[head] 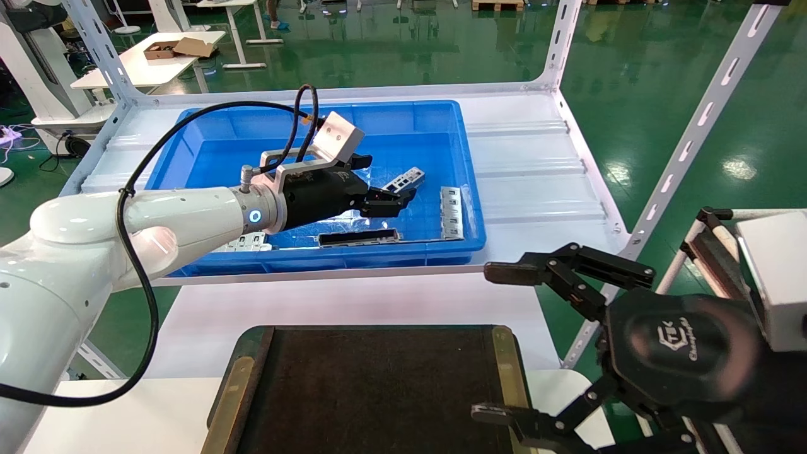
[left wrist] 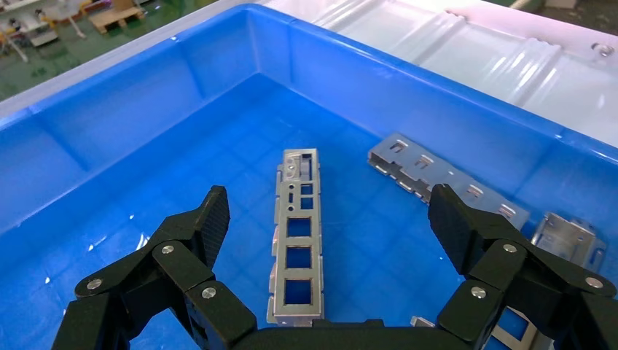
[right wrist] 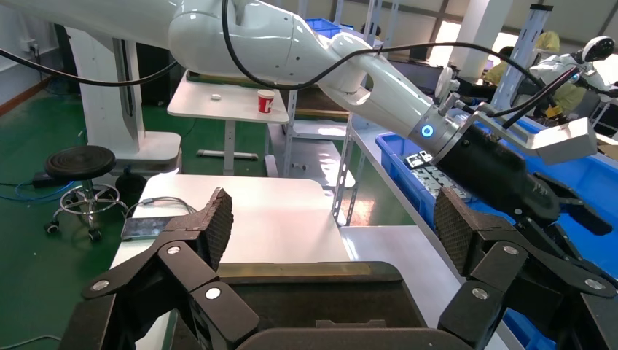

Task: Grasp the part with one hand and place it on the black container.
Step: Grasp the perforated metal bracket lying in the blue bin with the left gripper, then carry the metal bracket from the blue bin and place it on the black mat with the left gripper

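Note:
The part [left wrist: 297,233], a slim silver bar with rectangular windows, lies flat on the floor of the blue bin [left wrist: 109,87]. In the head view the part [head: 405,179] shows just past the fingertips. My left gripper [left wrist: 331,211] on the white arm is open, with its jaws spread wide on either side of the part and not touching it. It shows in the head view [head: 394,202] low inside the bin. The black container [head: 372,391] lies empty on the near table. My right gripper [head: 492,343] is open and empty by the container's right edge.
The blue bin [head: 315,261] also holds a grey slotted plate [head: 451,211], a dark channel piece [head: 358,238] and more plates [head: 249,243]. Another plate [left wrist: 437,179] lies close beside the part. White slotted rack posts [head: 687,139] stand at the right.

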